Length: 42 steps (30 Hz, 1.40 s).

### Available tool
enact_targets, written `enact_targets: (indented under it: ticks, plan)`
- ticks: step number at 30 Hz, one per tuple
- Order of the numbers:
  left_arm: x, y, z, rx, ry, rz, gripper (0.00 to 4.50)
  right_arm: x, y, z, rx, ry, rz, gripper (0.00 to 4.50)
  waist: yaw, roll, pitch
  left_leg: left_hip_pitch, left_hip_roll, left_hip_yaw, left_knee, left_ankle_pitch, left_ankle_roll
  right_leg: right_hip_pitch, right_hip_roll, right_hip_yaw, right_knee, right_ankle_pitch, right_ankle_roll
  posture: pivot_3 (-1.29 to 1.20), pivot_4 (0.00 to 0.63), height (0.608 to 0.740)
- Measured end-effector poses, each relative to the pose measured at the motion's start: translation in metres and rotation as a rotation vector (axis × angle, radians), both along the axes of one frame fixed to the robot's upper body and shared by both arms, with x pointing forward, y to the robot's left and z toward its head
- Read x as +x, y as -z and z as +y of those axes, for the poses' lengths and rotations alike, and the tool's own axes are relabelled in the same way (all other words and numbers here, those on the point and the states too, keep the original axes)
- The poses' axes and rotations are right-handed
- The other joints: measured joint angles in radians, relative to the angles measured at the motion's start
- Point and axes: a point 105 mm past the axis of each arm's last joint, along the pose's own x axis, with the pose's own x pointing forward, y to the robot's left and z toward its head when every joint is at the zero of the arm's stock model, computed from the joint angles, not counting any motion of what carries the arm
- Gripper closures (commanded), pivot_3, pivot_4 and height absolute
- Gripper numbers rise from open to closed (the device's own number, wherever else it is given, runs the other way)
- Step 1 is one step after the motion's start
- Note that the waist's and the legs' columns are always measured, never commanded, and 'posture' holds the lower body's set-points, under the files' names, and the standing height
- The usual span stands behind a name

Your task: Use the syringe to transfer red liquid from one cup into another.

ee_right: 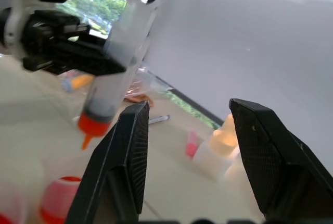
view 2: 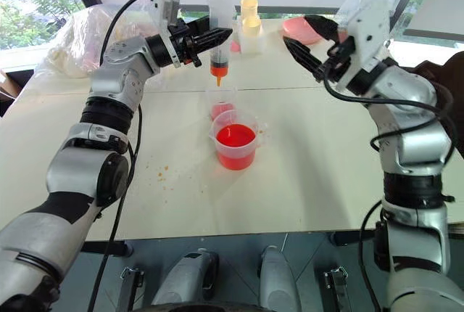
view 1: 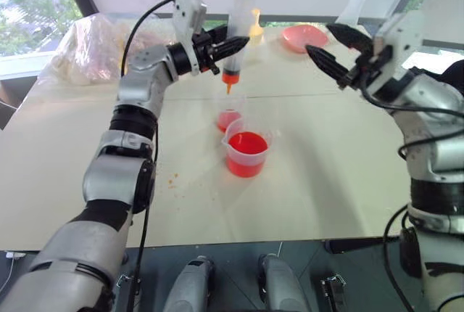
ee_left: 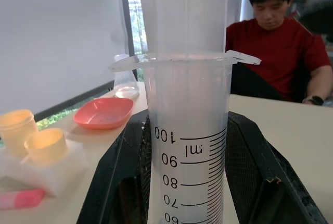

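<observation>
My left gripper (view 1: 233,43) is shut on the syringe (view 1: 238,16) and holds it upright, orange tip down. The tip hangs a little above the narrower clear cup (view 1: 228,118), which has a little red liquid at its bottom. Just in front of that cup stands the wider lipped beaker (view 1: 246,154), holding more red liquid (view 2: 235,136). In the left wrist view the graduated barrel (ee_left: 188,146) sits between the black fingers (ee_left: 120,179) and looks colourless. My right gripper (view 1: 320,38) is open and empty, raised to the right of the syringe and apart from it; the syringe also shows in its wrist view (ee_right: 124,47).
A pink dish (view 1: 303,36) and yellowish containers (view 2: 250,23) stand at the back of the table. A crumpled plastic bag (view 1: 90,45) lies at the back left. A person in a red shirt (ee_left: 278,47) sits beyond the right edge. Small crumbs (view 1: 174,178) lie left of the beaker.
</observation>
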Motion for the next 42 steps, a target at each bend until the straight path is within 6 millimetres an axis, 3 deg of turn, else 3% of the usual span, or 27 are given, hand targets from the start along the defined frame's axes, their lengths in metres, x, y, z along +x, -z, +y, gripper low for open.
enact_targets:
  ticks: [5, 9, 17, 24, 29, 32, 35, 42]
  plan:
    - [0.001, 0.008, -0.003, 0.027, 0.004, -0.011, 3.08, 0.025, -0.003, 0.028, -0.018, -0.041, -0.049, 1.99, -0.006, 0.000, 0.000, 0.000, 0.000, 0.000, 0.000, 0.000, 0.000, -0.001, 0.001, 0.000, 0.000, 0.000, 0.000, 0.00, 0.150, 0.740]
    - [0.000, 0.011, -0.004, 0.050, 0.012, -0.024, 3.08, 0.038, -0.011, 0.038, -0.022, -0.059, -0.084, 1.99, -0.004, 0.000, 0.000, 0.000, 0.000, -0.002, -0.001, 0.000, 0.000, -0.001, 0.001, 0.000, 0.000, 0.000, 0.000, 0.00, 0.150, 0.740]
    - [-0.001, 0.030, -0.001, 0.080, 0.018, 0.010, 3.08, 0.048, -0.009, 0.047, -0.039, -0.095, -0.099, 1.99, -0.006, 0.000, 0.000, 0.000, 0.000, -0.003, -0.001, 0.000, 0.000, -0.001, 0.001, 0.000, 0.000, 0.000, 0.000, 0.00, 0.150, 0.740]
    - [-0.004, 0.028, -0.005, 0.094, 0.040, -0.011, 3.08, 0.047, -0.012, 0.059, -0.037, -0.140, -0.112, 1.99, -0.008, 0.000, 0.000, 0.000, 0.000, -0.003, -0.001, 0.000, -0.001, -0.002, 0.001, 0.000, 0.001, 0.000, 0.000, 0.00, 0.150, 0.740]
    - [-0.004, 0.038, -0.002, 0.099, 0.040, 0.012, 3.08, 0.050, -0.003, 0.065, -0.036, -0.162, -0.083, 1.99, -0.009, 0.000, 0.000, 0.000, 0.000, -0.003, -0.001, 0.001, -0.001, -0.002, 0.001, 0.000, 0.002, 0.000, 0.000, 0.00, 0.150, 0.740]
    - [-0.005, 0.042, -0.002, 0.108, 0.044, 0.019, 3.08, 0.053, 0.000, 0.068, -0.038, -0.172, -0.069, 2.80, -0.009, 0.000, 0.000, 0.000, 0.000, -0.003, -0.001, 0.001, -0.001, -0.002, 0.001, 0.001, 0.002, 0.000, 0.000, 0.00, 0.150, 0.740]
    - [-0.007, 0.036, -0.004, 0.113, 0.055, -0.010, 3.08, 0.051, -0.003, 0.074, -0.045, -0.198, -0.082, 4.32, -0.009, 0.000, 0.000, -0.001, 0.000, -0.003, -0.001, 0.001, -0.002, -0.003, 0.001, 0.001, 0.002, 0.000, 0.000, 0.00, 0.150, 0.740]
    - [-0.009, 0.032, -0.002, 0.118, 0.057, -0.023, 3.08, 0.049, -0.005, 0.077, -0.049, -0.214, -0.099, 4.47, -0.009, 0.000, 0.000, 0.000, 0.000, -0.003, -0.001, 0.001, -0.002, -0.003, 0.001, 0.001, 0.002, 0.000, 0.000, 0.00, 0.150, 0.740]
